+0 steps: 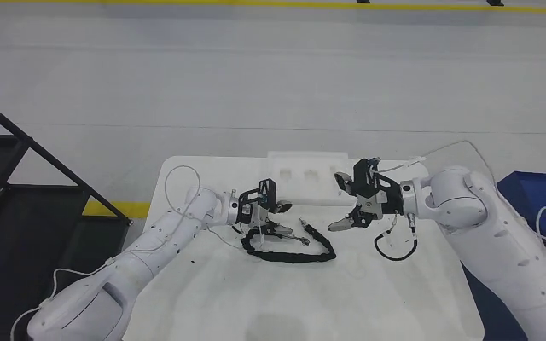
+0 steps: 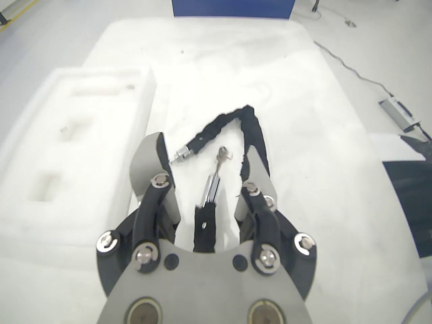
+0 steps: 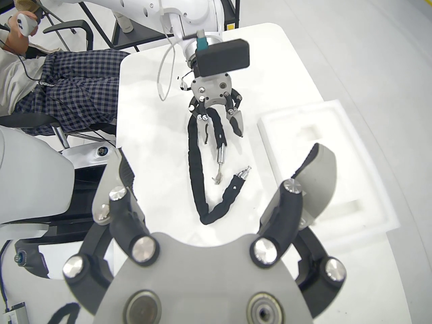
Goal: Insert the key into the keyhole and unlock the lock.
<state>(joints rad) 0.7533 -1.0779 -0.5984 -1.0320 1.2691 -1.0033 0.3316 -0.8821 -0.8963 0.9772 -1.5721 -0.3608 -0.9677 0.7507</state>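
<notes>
Unlock looks done: small silver key sits in chrome cylinder of black fabric-sleeved chain lock, metal pin end free, left gripper and right gripper jaws both wide, next just back off.

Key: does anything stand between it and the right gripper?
Nothing covers the key from above. But the chain's pin end lies close beside it, apart, and the black chain bends across the table on the side of the open right gripper.
</notes>
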